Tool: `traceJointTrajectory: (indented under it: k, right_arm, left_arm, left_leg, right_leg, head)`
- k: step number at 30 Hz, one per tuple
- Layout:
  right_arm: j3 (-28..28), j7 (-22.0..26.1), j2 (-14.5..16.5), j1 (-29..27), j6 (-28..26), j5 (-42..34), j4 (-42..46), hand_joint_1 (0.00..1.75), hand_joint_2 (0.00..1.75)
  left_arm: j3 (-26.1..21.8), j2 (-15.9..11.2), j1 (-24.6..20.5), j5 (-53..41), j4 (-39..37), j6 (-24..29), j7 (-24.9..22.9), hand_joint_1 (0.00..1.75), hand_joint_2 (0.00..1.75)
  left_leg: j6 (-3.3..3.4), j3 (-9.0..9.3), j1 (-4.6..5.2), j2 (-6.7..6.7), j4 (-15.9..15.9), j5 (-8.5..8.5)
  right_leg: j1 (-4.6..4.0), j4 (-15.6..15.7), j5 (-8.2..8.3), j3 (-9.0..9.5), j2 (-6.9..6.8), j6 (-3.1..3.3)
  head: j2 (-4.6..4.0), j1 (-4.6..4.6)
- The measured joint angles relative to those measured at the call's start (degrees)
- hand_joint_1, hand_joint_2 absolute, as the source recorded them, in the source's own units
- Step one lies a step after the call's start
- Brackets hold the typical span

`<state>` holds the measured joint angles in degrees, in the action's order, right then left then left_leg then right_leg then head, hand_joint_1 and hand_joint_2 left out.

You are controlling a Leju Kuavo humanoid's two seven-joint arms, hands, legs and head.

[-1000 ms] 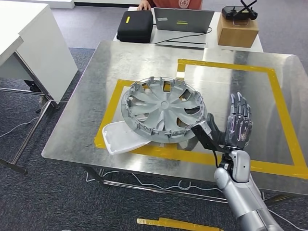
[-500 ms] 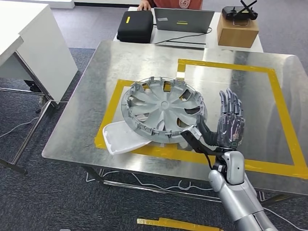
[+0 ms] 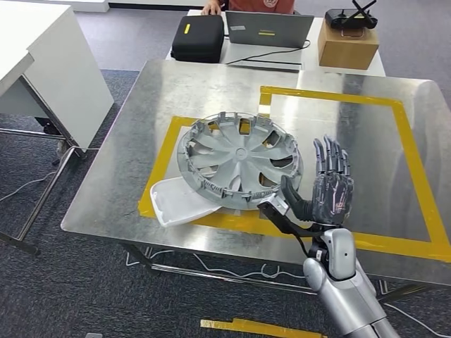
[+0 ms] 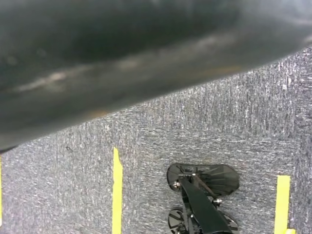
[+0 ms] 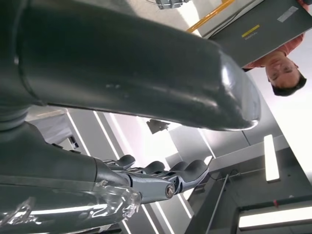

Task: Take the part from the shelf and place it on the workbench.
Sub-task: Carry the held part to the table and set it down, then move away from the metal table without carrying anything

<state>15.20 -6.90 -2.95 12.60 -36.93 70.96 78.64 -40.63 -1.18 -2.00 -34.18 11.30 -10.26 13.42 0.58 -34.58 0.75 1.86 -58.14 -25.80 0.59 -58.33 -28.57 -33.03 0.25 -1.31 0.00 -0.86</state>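
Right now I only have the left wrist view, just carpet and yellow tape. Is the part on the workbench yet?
Observer: Yes. In the head view, the wheel cover lies on the metal workbench.
Operator: Is the right hand holding it?
Observer: No. The right hand is beside its rim, fingers spread, holding nothing.
Operator: Anything under the cover?
Observer: A white tray sticks out from beneath its near edge.

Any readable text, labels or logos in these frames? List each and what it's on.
None can be read.
Black case: yellow label, too small to read.
Laptop lid: yellow-green strip and a pale sticker, both blurred.
Person's shirt: round emblem, cut off and illegible.
Hubcap and cardboard box: no visible markings.
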Motion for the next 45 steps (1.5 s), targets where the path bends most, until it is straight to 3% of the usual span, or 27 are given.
traceJointTrajectory:
  k: [9,16,18,21,22,23,24,25,27,29,31,33,36,37,38,39,41,43,45]
  right_arm:
    - [0.05,-0.49,-0.02,-0.78,-0.01,-0.11,0.95,0.00,0.00]
    - [-0.21,-0.70,-0.02,-1.41,0.03,-0.28,1.64,0.00,0.00]
    - [-0.39,-0.75,-0.02,-1.49,0.05,-0.34,1.93,0.00,0.00]
    - [-0.63,-0.86,-0.02,-1.86,0.14,-0.50,2.02,0.00,0.00]
    - [-0.70,-0.92,-0.02,-2.07,0.19,-0.58,2.02,0.00,0.00]
    - [-0.76,-0.96,-0.02,-2.22,0.21,-0.63,2.02,0.00,0.00]
    - [-0.82,-0.99,-0.02,-2.31,0.23,-0.67,2.03,0.00,0.00]
    - [-0.88,-1.01,-0.02,-2.34,0.24,-0.70,2.05,0.00,0.00]
    - [-1.04,-1.03,-0.02,-2.38,0.31,-0.82,2.19,0.00,0.00]
    - [-1.15,-1.08,-0.02,-2.54,0.45,-0.99,2.36,0.00,0.00]
    - [-1.22,-1.15,-0.04,-2.68,0.58,-1.11,2.54,0.00,0.00]
    - [-1.29,-1.21,-0.07,-2.65,0.74,-1.16,2.70,0.00,0.00]
    - [-1.30,-1.23,-0.07,-2.74,0.96,-1.19,2.80,0.00,0.00]
    - [-1.29,-1.23,-0.07,-2.78,0.98,-1.20,2.80,0.00,0.00]
    - [-1.29,-1.23,-0.07,-2.81,1.00,-1.20,2.80,0.00,0.00]
    - [-1.29,-1.23,-0.07,-2.82,1.01,-1.20,2.80,0.00,0.00]
    - [-1.29,-1.24,-0.07,-2.80,1.04,-1.21,2.81,0.00,0.00]
    - [-1.32,-1.26,-0.07,-2.75,1.10,-1.27,2.82,0.00,0.00]
    - [-1.33,-1.28,-0.07,-2.74,1.15,-1.33,2.83,0.00,0.00]
  left_arm:
    - [0.00,-0.09,-0.02,-0.01,0.00,0.07,-0.04,0.00,0.00]
    - [0.00,-0.38,0.04,0.00,0.00,0.22,-0.29,0.00,0.00]
    - [0.00,-0.37,0.05,0.00,0.00,0.26,-0.32,0.00,0.00]
    - [-0.02,-0.34,0.03,0.00,-0.01,0.26,-0.39,0.00,0.00]
    - [-0.02,-0.33,0.06,0.00,-0.01,0.27,-0.44,0.00,0.00]
    - [-0.02,-0.31,0.11,0.00,-0.01,0.28,-0.48,0.00,0.00]
    - [-0.02,-0.28,0.16,0.00,-0.02,0.31,-0.53,0.00,0.00]
    - [-0.02,-0.26,0.21,0.00,-0.02,0.33,-0.57,0.00,0.00]
    - [-0.02,-0.28,0.24,0.01,-0.02,0.43,-0.72,0.00,0.00]
    - [-0.02,-0.34,0.26,0.02,-0.02,0.52,-0.95,0.00,0.00]
    - [-0.02,-0.35,0.36,0.02,-0.02,0.60,-1.11,0.00,0.00]
    - [-0.03,-0.36,0.46,0.02,-0.03,0.66,-1.21,0.00,0.00]
    - [-0.04,-0.29,0.42,0.02,-0.04,0.67,-1.25,0.00,0.00]
    - [-0.04,-0.26,0.42,0.02,-0.04,0.67,-1.25,0.00,0.00]
    - [-0.04,-0.24,0.43,0.02,-0.04,0.67,-1.25,0.00,0.00]
    - [-0.04,-0.23,0.44,0.02,-0.04,0.67,-1.25,0.00,0.00]
    - [-0.04,-0.25,0.39,0.02,-0.04,0.69,-1.25,0.00,0.00]
    - [-0.04,-0.27,0.23,0.03,-0.04,0.78,-1.25,0.00,0.00]
    - [-0.05,-0.32,0.17,0.04,-0.04,0.85,-1.25,0.00,0.00]
  left_leg:
    - [0.17,-0.01,0.12,0.00,-0.17,-0.18]
    - [1.13,0.42,0.28,-0.07,0.35,-0.16]
    - [1.62,1.11,-0.04,-0.26,1.32,0.28]
    - [1.90,1.31,-0.17,-0.52,1.52,0.54]
    - [1.89,1.26,-0.17,-0.52,1.50,0.52]
    - [1.85,1.23,-0.18,-0.52,1.48,0.50]
    - [1.77,1.23,-0.22,-0.52,1.44,0.46]
    - [1.62,1.24,-0.26,-0.51,1.37,0.39]
    - [1.02,1.12,-0.19,-0.43,1.15,0.29]
    - [0.27,0.92,-0.10,-0.32,0.88,0.46]
    - [-0.36,0.71,-0.22,-0.26,0.63,0.54]
    - [-0.97,-0.21,-0.40,-0.57,-1.58,-1.79]
    - [-1.71,-3.71,-0.73,-1.08,-11.88,-8.78]
    - [-1.82,-4.31,-0.84,-1.11,-14.54,-9.91]
    - [-1.86,-4.09,-0.92,-1.12,-15.51,-9.99]
    - [-1.83,-2.78,-0.98,-1.12,-14.26,-9.04]
    - [-1.55,2.41,-1.00,-1.14,-6.95,-6.16]
    - [-1.16,6.96,-0.84,-1.10,0.18,-4.94]
    - [-0.69,7.95,-0.53,-1.06,2.37,-4.86]
  right_leg:
    - [0.11,0.13,-0.01,0.06,-0.01,-0.15]
    - [0.34,0.37,-0.19,0.30,-0.02,-0.90]
    - [0.23,-2.14,-2.02,-0.79,-0.04,-1.11]
    - [0.26,-12.38,-7.15,-5.66,-0.06,-1.36]
    - [0.31,-14.56,-7.63,-6.78,-0.07,-1.49]
    - [0.38,-14.75,-6.94,-6.93,-0.07,-1.60]
    - [0.47,-12.66,-5.24,-5.93,-0.09,-1.67]
    - [0.59,-8.96,-3.14,-4.05,-0.11,-1.71]
    - [0.61,-1.97,-0.49,-0.03,0.03,-1.52]
    - [0.44,0.43,-0.06,1.40,0.27,-1.03]
    - [0.45,0.61,0.32,1.04,0.28,-0.34]
    - [0.54,0.87,0.91,0.64,0.12,0.62]
    - [0.41,0.99,1.86,-0.49,-0.25,1.51]
    - [0.33,0.98,2.19,-0.95,-0.36,1.54]
    - [0.26,0.96,2.55,-1.43,-0.43,1.50]
    - [0.22,0.94,2.92,-1.90,-0.46,1.41]
    - [0.17,0.87,3.67,-2.71,-0.48,1.08]
    - [0.05,0.78,4.44,-3.25,-0.50,0.51]
    - [0.06,0.86,5.27,-3.47,-0.53,-0.19]
  head:
    - [0.00,-0.01]
    - [0.00,-0.01]
    - [0.00,0.14]
    - [0.00,0.28]
    - [0.00,0.27]
    - [0.00,0.28]
    - [0.00,0.28]
    - [0.00,0.29]
    - [0.00,0.28]
    - [0.00,0.30]
    - [0.00,0.32]
    - [0.00,0.20]
    - [0.00,0.07]
    - [0.00,0.07]
    - [0.00,0.08]
    - [0.00,0.08]
    - [0.00,0.07]
    - [0.00,0.12]
    - [0.00,0.16]
